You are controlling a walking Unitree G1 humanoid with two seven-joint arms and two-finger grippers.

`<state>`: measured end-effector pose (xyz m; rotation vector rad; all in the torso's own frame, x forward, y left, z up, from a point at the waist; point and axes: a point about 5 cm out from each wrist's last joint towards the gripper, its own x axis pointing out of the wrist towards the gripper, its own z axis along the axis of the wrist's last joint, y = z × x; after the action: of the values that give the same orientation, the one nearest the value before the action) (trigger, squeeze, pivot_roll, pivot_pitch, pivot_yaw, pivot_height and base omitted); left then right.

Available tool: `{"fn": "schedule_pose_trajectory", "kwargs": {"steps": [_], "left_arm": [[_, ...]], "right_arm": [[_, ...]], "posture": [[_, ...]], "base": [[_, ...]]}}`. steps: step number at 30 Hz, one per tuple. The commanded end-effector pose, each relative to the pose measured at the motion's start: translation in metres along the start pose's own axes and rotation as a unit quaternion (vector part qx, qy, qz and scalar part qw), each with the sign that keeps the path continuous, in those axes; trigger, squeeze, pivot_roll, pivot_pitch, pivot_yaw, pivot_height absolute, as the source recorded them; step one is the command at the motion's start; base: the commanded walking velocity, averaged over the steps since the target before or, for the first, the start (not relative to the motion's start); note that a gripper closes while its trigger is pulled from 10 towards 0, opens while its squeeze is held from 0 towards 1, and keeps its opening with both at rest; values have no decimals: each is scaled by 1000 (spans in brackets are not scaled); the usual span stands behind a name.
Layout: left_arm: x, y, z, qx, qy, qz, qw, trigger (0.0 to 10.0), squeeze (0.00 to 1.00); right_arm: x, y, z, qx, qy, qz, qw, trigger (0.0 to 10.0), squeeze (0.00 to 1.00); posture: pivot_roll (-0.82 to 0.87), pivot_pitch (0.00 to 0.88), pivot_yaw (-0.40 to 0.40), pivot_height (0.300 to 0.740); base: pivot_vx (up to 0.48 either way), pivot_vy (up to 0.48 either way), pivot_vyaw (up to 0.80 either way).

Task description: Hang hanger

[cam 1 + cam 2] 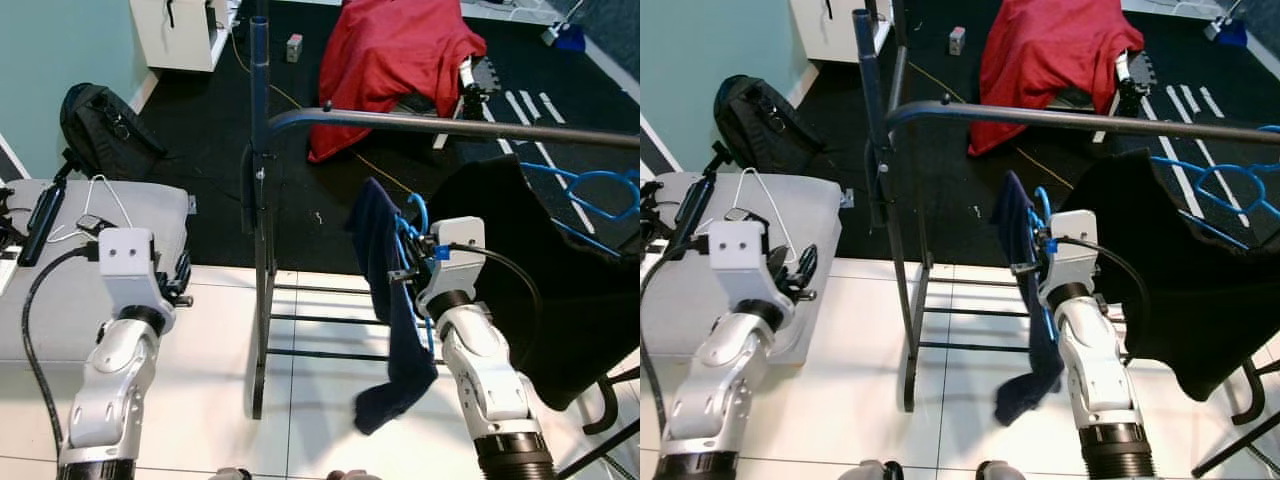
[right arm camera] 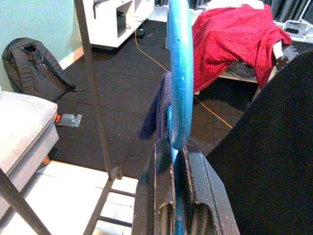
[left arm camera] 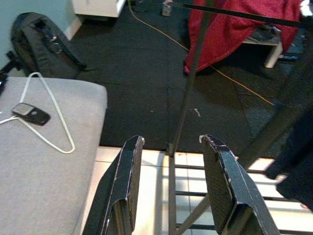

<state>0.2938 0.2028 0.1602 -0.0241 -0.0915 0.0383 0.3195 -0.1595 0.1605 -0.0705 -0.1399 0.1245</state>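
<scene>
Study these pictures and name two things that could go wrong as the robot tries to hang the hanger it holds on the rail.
1. The right gripper pinches the blue hanger by its thin edge, so it might twist or slip out.
2. The navy garment trails low off the hanger and could snag on the rack's upright post or slide off.
3. A black garment already hangs on the rail close by, crowding the spot.

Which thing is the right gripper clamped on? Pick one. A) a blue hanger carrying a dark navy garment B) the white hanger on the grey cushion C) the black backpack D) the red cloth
A: the right gripper is shut on the blue hanger, from which the navy garment hangs beside the clothes rail.
</scene>
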Motion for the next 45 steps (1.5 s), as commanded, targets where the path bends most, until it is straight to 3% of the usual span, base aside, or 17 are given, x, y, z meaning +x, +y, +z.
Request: {"fn": "schedule_pose_trajectory", "kwargs": {"steps": [1,5,13,18,45], "left_arm": [[-1,-2,-4,-8,6,-4,1000,10000,0],[2,-5,-1,-10,2,-13,1000,10000,0],[7,-10,7,-8,-9,-31,999,10000,0],[8,-12,9,-8,-11,-36,999,10000,0],[11,-13,12,-1,-11,-51,999,10000,0]], "right_arm": [[-1,-3,2,8,-12,-8,1000,10000,0],[2,-5,5,25,-14,-15,999,10000,0],[6,0,6,65,-10,-19,998,10000,0],[10,3,7,71,-16,-14,997,10000,0],[9,8,2,97,-10,-18,995,10000,0]], "posture": [[-27,131,-53,740],[-28,162,-58,740],[-25,137,-61,740],[-22,169,-63,740],[-15,164,-38,740]], "base": [[0,0,0],[0,0,0],[-230,0,0],[-285,0,0],[-321,0,0]]}}
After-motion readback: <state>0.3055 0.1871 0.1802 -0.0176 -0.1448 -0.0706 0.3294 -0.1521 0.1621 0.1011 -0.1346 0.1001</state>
